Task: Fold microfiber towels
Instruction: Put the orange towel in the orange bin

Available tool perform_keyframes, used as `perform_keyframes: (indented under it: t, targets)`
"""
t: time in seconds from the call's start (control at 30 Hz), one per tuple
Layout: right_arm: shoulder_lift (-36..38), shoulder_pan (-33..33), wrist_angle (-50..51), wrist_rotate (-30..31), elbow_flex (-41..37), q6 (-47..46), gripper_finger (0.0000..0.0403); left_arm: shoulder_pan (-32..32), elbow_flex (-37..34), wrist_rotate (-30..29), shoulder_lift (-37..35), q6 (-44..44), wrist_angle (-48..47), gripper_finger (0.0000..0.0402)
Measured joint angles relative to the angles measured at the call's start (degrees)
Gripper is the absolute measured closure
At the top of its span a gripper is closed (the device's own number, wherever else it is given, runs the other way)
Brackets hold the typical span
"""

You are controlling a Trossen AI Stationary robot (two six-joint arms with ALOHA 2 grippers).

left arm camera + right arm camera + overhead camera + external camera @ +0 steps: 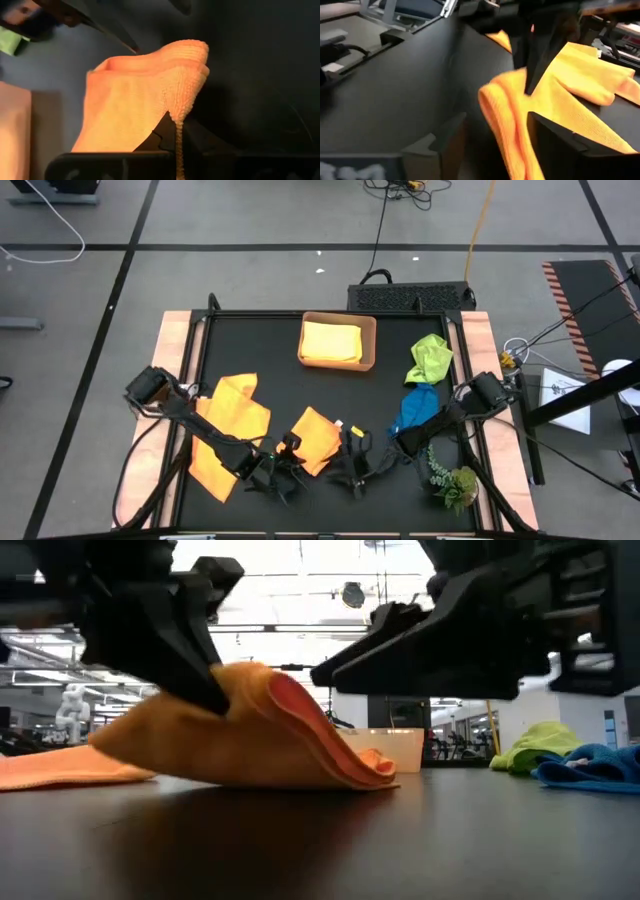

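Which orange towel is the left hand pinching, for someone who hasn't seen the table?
On the black table, look along the near edge between the two arms. The small folded orange towel lies there, pinched by the left hand. The other orange towel is larger, spread flat, farther left.

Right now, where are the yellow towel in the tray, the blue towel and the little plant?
yellow towel (332, 342), high view, its flat middle.
blue towel (418, 408), high view, the centre of the crumpled heap.
plant sprig (456, 483), high view, its leafy head.
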State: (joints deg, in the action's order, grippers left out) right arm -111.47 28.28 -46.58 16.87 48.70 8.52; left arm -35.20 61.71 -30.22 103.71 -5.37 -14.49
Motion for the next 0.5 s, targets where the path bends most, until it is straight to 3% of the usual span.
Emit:
perform_keyframes:
  t: [0.27, 0.37, 0.5]
  targets:
    - [-4.1, -1.6, 0.0, 2.6, 1.8, -1.0, 0.01, 0.2, 0.1, 0.4, -3.2, 0.6, -1.0, 0.0399]
    - [-6.9, -1.7, 0.3, 3.3, 3.7, 0.0, 0.0088, 0.6, 0.1, 0.6, -3.7, 1.1, -0.9, 0.0399]
    - [-9.6, -1.7, 4.3, 10.0, 6.9, 1.4, 0.0096, 0.8, 0.1, 0.8, -4.1, 1.6, -1.8, 0.04]
